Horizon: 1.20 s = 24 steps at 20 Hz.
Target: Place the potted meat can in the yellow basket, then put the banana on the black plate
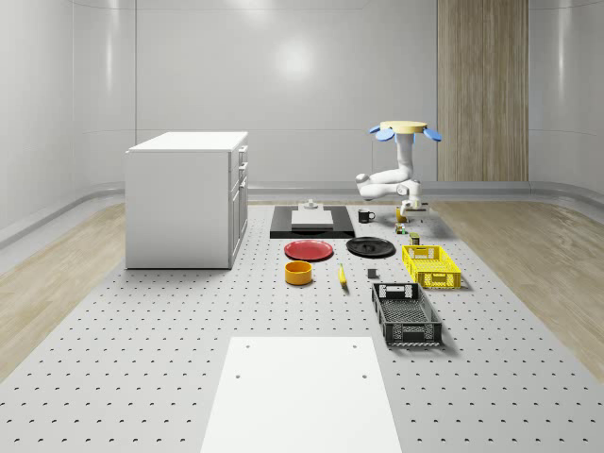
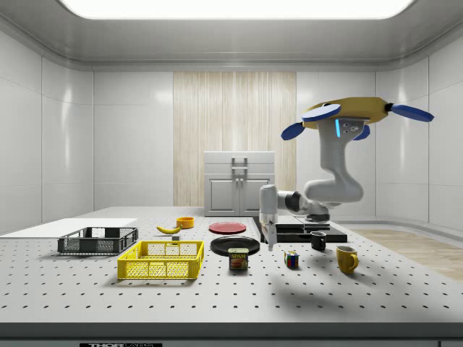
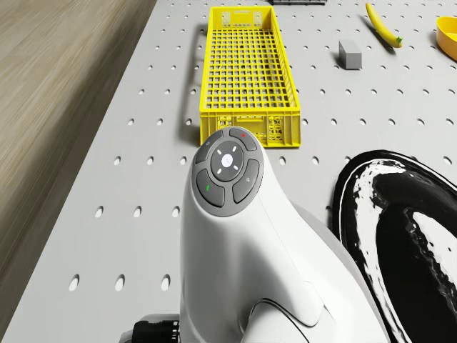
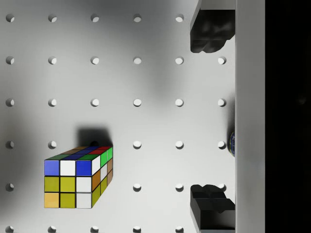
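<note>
Side view: the drone (image 2: 354,116) hovers high above the perforated table (image 2: 239,296), near the table's far right part in this view, arm bent down so the gripper (image 2: 271,244) hangs just above the surface. Potted meat can (image 2: 239,258) stands upright on the table just right of the yellow basket (image 2: 162,260), apart from it. Banana (image 2: 168,229) lies on the table behind the basket; the black plate (image 2: 235,245) sits behind the can.

Wrist view: fingers (image 4: 211,31) spread wide, nothing between them. A colour cube (image 4: 77,176) rests on the table off to one side of the gripper.

Surface: pale grey board with a regular grid of holes, a white panel (image 1: 302,392) at its near end in the whole-scene view. Room: glossy grey walls, a wood-slat panel (image 1: 481,90), wood floor (image 1: 57,264).
</note>
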### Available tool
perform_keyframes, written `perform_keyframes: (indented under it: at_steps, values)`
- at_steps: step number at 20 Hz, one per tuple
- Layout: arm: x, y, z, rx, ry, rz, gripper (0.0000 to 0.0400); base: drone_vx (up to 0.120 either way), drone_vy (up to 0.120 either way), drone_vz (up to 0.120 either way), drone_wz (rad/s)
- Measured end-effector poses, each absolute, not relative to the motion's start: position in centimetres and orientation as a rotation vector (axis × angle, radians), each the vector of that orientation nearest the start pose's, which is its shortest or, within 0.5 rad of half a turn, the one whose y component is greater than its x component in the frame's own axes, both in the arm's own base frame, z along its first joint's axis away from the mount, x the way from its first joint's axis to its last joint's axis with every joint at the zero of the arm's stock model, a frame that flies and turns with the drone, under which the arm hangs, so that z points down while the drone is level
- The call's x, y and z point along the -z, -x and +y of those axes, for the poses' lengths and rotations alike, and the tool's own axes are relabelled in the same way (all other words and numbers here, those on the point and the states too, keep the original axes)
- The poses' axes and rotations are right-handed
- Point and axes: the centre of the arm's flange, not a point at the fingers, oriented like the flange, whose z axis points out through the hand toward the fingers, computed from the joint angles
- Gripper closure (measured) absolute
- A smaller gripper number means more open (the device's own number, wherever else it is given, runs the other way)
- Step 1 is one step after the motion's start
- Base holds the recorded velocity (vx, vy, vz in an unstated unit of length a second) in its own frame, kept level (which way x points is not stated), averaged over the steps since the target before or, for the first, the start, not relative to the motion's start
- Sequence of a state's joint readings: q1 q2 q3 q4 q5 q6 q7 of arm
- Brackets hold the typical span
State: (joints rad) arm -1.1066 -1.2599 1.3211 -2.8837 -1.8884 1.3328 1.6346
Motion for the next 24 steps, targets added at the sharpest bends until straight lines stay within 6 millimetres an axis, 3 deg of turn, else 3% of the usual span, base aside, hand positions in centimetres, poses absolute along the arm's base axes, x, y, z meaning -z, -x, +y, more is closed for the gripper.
perform_keyframes:
  at_steps: [9,22,24]
  values:
    - [-49.07,-30.68,-0.01,-0.785,-0.001,-0.002,0.0000,0.120,-0.084,0.000,0.000]
    - [-49.07,-30.68,-0.01,-0.785,-0.001,-0.002,0.0000,0.120,0.000,0.000,0.000]
    - [-49.19,-30.68,-0.01,-0.785,-0.001,-0.002,0.0000,0.020,0.000,0.000,0.000]
